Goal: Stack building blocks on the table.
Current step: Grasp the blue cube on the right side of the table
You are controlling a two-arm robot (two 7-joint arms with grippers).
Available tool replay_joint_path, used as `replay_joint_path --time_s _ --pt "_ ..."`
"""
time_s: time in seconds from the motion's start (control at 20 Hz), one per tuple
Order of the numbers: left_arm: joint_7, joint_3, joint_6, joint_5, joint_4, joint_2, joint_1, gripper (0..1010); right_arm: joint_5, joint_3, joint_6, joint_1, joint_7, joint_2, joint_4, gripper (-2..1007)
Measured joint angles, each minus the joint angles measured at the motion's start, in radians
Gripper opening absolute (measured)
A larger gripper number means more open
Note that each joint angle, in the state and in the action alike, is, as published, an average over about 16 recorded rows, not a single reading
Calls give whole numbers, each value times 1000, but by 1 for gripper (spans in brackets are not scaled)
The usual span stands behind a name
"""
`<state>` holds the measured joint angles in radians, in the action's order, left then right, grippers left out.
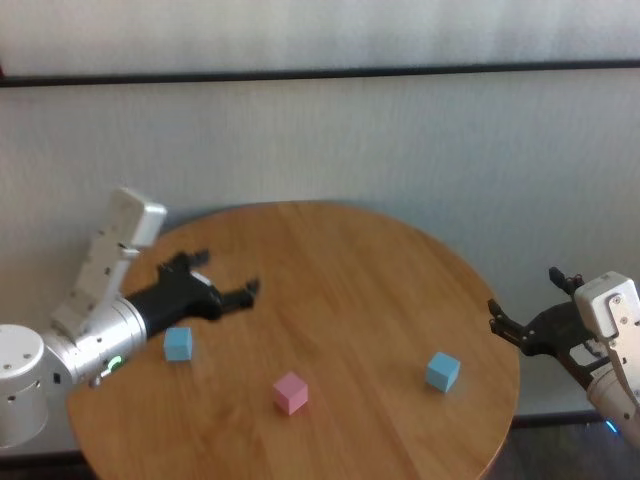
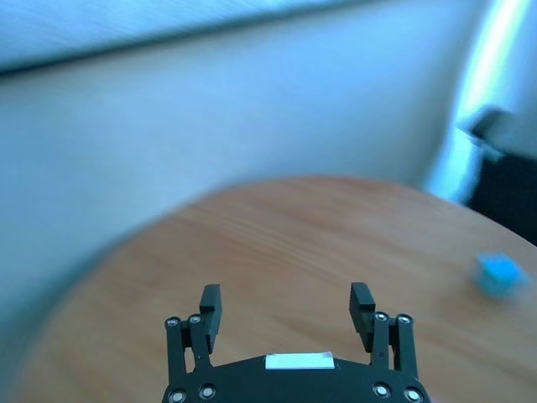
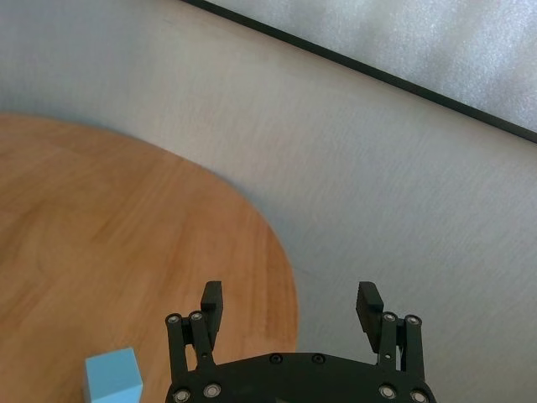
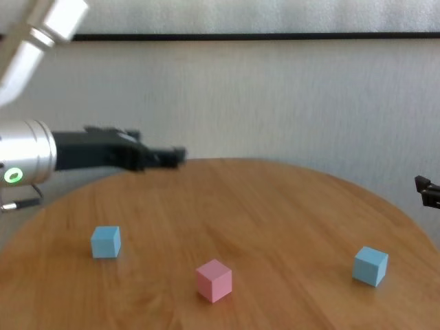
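Note:
Three building blocks lie apart on the round wooden table (image 1: 350,270). A light blue one (image 1: 178,343) is at the left, a pink one (image 1: 291,393) at the front middle and another light blue one (image 1: 442,370) at the right. My left gripper (image 1: 225,275) is open and empty, held above the table just behind the left blue block. My right gripper (image 1: 525,295) is open and empty, beyond the table's right edge, behind and to the right of the right blue block (image 3: 113,378). In the chest view the blocks show as blue (image 4: 105,242), pink (image 4: 214,280) and blue (image 4: 370,265).
A pale wall (image 1: 400,140) with a dark horizontal rail (image 1: 320,73) stands close behind the table. The table's right edge (image 3: 281,277) runs just beside my right gripper. The left wrist view shows bare tabletop (image 2: 294,235) ahead and a blue block (image 2: 499,274) far off.

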<state>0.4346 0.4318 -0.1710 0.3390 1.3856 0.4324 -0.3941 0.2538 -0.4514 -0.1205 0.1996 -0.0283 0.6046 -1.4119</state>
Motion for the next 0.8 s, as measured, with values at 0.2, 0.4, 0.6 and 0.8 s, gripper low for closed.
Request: replay_joint_path --time_s 0.2,0.4,0.6,0.8 --pt "-123 -77 57 3 20 -23 48 999 0 0 0 0 0 0 0 1005" --pt "-220 -126 130 -42 25 -36 85 999 0 0 0 0 0 0 0 1005" --pt "-272 -148 188 -89 24 -37 110 999 0 0 0 0 2 0 0 1005" --pt "-299 -153 234 -130 16 -32 121 999 10 1 16 -3 22 5 -10 1005"
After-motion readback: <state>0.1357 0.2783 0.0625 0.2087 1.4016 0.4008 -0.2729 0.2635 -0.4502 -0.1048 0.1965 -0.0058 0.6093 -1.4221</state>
